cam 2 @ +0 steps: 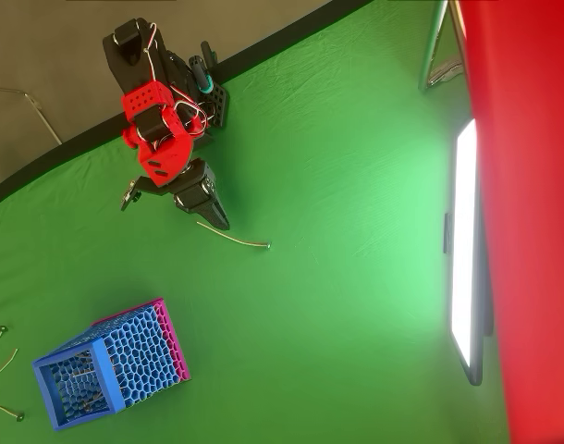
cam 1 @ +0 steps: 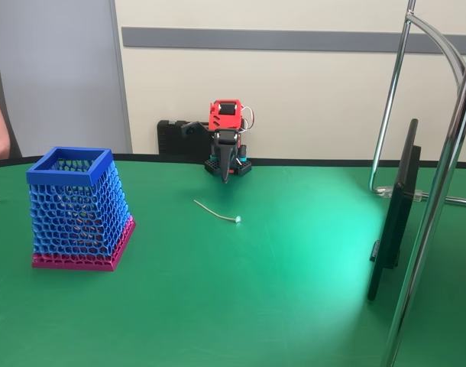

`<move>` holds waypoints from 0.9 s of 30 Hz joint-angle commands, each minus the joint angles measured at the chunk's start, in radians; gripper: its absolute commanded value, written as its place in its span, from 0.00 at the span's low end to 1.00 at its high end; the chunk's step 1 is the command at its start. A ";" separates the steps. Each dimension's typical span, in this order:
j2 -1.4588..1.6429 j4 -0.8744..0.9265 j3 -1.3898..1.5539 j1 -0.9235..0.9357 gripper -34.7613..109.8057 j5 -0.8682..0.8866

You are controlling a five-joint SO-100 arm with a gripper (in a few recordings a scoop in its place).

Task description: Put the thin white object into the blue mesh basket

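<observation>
The thin white object lay flat on the green table, its ball end toward the camera in the fixed view — well apart from the blue mesh basket, which stood upright to the left. The gripper pointed down above the stick's far end, fingers together, grasping nothing — the stick untouched
</observation>
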 commanded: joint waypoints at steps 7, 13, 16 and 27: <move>-0.218 0.031 -0.183 -0.023 0.24 0.135; -0.422 0.069 -0.304 -0.028 0.24 0.295; -0.552 0.069 -0.362 -0.035 0.24 0.364; -0.939 0.100 -0.601 -0.049 0.24 0.502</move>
